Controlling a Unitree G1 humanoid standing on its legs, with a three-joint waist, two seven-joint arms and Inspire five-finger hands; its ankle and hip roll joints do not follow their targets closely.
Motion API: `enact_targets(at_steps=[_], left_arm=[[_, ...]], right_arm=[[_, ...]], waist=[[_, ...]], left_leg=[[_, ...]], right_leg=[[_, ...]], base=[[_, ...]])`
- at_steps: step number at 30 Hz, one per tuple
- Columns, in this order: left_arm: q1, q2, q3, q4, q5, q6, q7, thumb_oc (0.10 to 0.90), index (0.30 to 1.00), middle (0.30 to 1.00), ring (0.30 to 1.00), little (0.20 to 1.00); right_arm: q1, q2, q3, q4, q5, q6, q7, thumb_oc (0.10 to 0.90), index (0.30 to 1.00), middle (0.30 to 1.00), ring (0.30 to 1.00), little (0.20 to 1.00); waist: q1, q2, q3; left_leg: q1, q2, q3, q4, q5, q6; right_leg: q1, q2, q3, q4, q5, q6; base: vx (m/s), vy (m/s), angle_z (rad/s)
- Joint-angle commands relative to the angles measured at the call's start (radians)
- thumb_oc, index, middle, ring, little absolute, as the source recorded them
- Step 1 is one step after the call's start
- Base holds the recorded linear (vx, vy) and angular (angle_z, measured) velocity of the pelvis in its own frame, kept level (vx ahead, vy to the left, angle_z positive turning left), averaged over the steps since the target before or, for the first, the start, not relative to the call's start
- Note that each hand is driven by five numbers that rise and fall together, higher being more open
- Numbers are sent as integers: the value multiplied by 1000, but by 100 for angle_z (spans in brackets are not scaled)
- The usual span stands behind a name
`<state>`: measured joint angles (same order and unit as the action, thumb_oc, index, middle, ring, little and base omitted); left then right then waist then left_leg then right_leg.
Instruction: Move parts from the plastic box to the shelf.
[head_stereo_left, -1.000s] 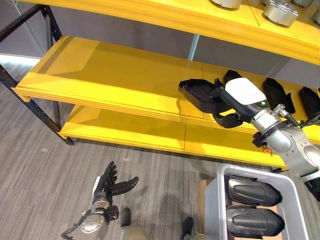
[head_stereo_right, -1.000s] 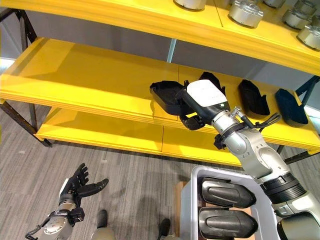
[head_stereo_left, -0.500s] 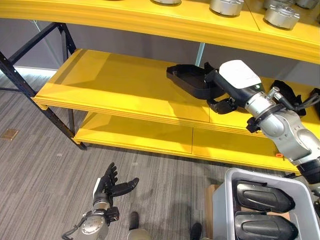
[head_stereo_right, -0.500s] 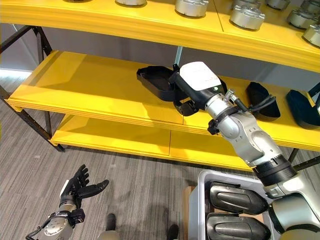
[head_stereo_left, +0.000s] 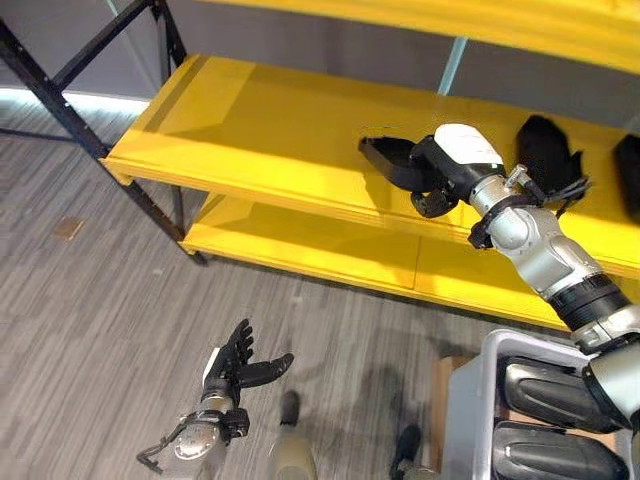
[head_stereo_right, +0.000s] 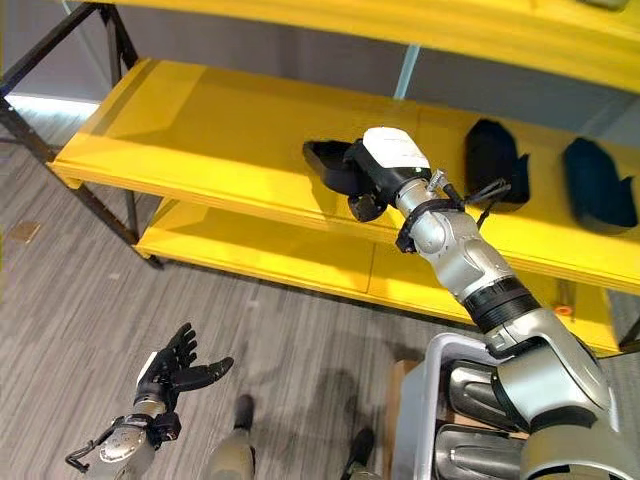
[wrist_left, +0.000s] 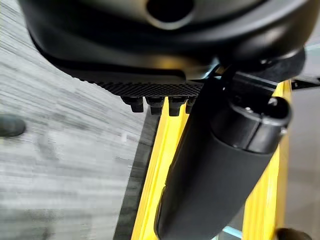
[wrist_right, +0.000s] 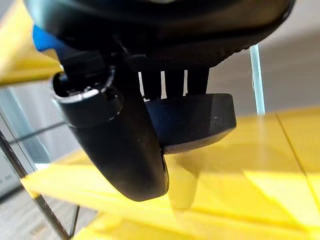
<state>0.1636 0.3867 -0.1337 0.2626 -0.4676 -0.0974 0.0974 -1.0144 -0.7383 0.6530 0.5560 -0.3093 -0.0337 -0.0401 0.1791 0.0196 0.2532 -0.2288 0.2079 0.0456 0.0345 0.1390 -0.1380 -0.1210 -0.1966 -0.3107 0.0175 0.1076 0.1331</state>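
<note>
The right robot hand is clenched round a black part, thumb under and fingers over its near end, as its wrist view confirms. The part lies over the middle shelf, held in the air above the board; its long axis runs straight out ahead of that robot hand, away from the arm. 2 more parts wait in the plastic box, below the same arm. The left robot hand hangs released, well apart near the floor, so the right is the nearer.
</note>
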Motion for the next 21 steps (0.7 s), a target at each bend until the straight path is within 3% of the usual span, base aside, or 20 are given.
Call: enact_targets(at_steps=[1, 7, 21], left_arm=[[-54, 102, -14, -115, -34, -116, -4, 900, 1000, 1000, 1000, 1000], [-69, 124, -44, -125, -41, -121, -10, 900, 1000, 1000, 1000, 1000], [-98, 130, -68, -123, -69, -131, 5, 900, 1000, 1000, 1000, 1000]], right_arm=[[-264, 6, -41, -15, 63, -23, -121, 400, 300, 300, 300, 300], [-379, 6, 14, 112, 95, -11, -135, 400, 300, 300, 300, 300], [-490, 19, 19, 271, 199, -1, -189, 400, 300, 300, 300, 300]], waist=[[18, -46, 6], [30, -33, 48], [28, -11, 73]], left_leg=[[-62, 22, -50, 170, -158, 2], [-173, 5, -66, 304, -210, 6], [-250, -17, -94, 355, -228, 17]], right_leg=[[-96, -108, 32, 202, -89, 29], [-203, -116, 57, 317, -125, 22], [-277, -123, 72, 381, -154, 13]], base=[[-62, 47, -3], [-31, 40, 5], [5, 4, 2]])
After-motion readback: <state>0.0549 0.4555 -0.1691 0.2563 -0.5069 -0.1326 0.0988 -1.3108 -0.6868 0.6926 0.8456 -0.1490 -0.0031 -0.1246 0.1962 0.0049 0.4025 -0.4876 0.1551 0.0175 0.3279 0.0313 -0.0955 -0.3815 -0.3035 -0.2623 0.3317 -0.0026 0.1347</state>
